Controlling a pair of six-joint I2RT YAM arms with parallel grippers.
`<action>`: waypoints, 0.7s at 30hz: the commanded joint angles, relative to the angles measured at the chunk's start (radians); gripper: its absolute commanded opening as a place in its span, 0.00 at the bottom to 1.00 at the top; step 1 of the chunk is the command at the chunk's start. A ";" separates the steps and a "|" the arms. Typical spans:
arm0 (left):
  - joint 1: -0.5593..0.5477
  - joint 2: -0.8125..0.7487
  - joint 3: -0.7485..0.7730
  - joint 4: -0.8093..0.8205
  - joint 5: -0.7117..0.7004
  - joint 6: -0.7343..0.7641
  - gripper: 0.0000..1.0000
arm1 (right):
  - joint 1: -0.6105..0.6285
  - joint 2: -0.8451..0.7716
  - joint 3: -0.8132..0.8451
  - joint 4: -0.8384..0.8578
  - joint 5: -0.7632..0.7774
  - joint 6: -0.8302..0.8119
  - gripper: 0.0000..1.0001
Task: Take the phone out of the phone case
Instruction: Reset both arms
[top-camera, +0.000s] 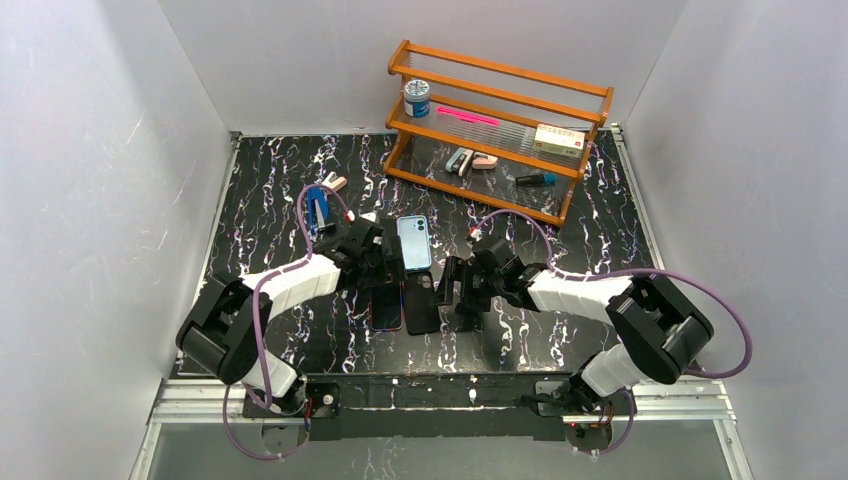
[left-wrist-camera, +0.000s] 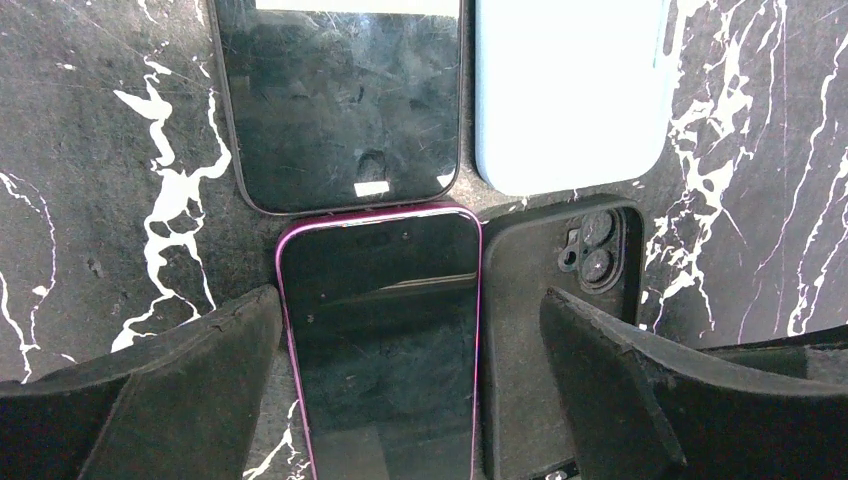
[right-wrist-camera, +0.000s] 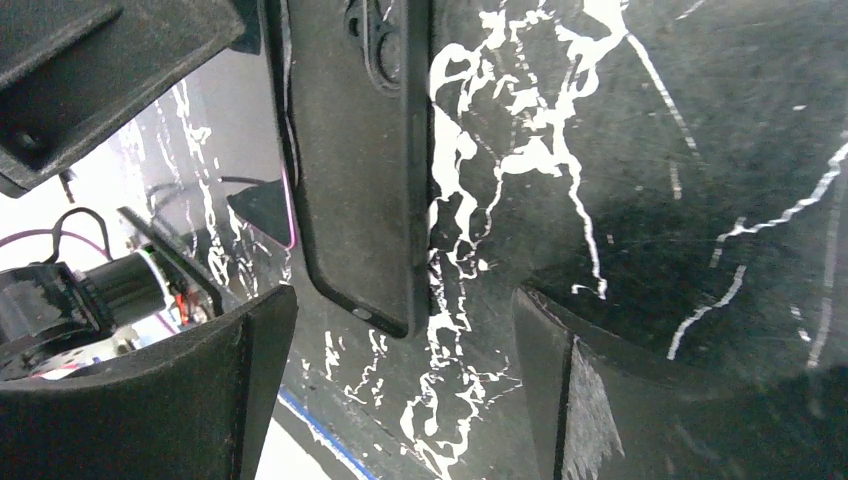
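Several phones lie side by side mid-table. A phone with a pink rim lies screen up; it also shows in the top view. A black case lies open side up to its right, camera holes showing; it also shows in the top view and the right wrist view. My left gripper is open and low, its fingers either side of the pink-rimmed phone, holding nothing. My right gripper is open and empty just right of the black case's lower end.
A light blue phone and a black screen-up phone lie just beyond the pair. A wooden rack with small items stands at the back. A blue object lies at back left. White walls enclose the table.
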 joint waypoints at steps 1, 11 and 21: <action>0.007 0.009 0.002 -0.052 0.023 0.021 0.98 | 0.000 -0.048 -0.026 -0.054 0.129 -0.034 0.87; 0.013 -0.196 -0.035 -0.142 -0.121 -0.033 0.98 | 0.000 -0.288 0.008 -0.243 0.512 -0.100 0.96; 0.036 -0.623 0.048 -0.394 -0.458 0.037 0.98 | -0.001 -0.658 0.071 -0.465 0.912 -0.230 0.99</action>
